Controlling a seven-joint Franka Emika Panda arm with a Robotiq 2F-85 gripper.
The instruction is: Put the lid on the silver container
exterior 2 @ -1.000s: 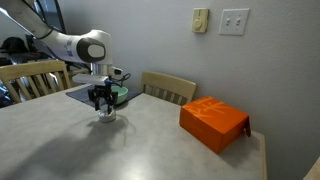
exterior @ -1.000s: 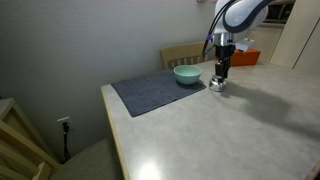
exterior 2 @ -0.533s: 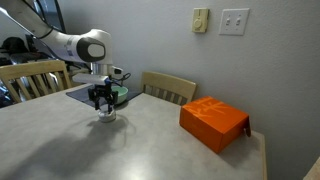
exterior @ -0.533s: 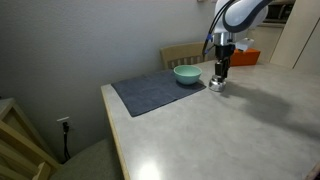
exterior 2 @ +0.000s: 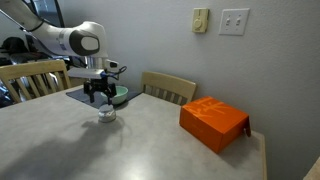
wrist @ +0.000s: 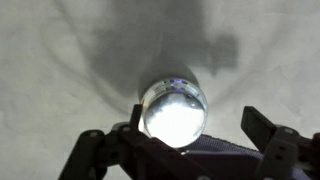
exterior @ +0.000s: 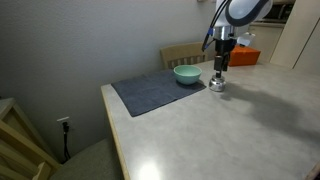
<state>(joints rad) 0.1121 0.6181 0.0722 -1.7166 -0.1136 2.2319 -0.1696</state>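
Observation:
The silver container (exterior 2: 106, 116) stands on the pale table, small and shiny, and also shows in an exterior view (exterior: 216, 86). From above, the silver container (wrist: 173, 110) has a bright, glaring round top that looks like the lid (wrist: 172, 118) resting on it. My gripper (exterior 2: 97, 96) hangs open a little above the pot, touching nothing. In the wrist view the gripper (wrist: 175, 145) has its dark fingers (wrist: 262, 126) spread wide on either side of the pot. It points straight down in an exterior view (exterior: 218, 70).
A teal bowl (exterior: 186, 74) sits on a dark mat (exterior: 150, 93) just beside the container. An orange box (exterior 2: 213, 122) lies toward the table's far corner. Wooden chairs (exterior 2: 168, 88) stand against the table edge.
The gripper was partly closed down at the container's top; now it has opened and risen clear of it. The container stays where it was.

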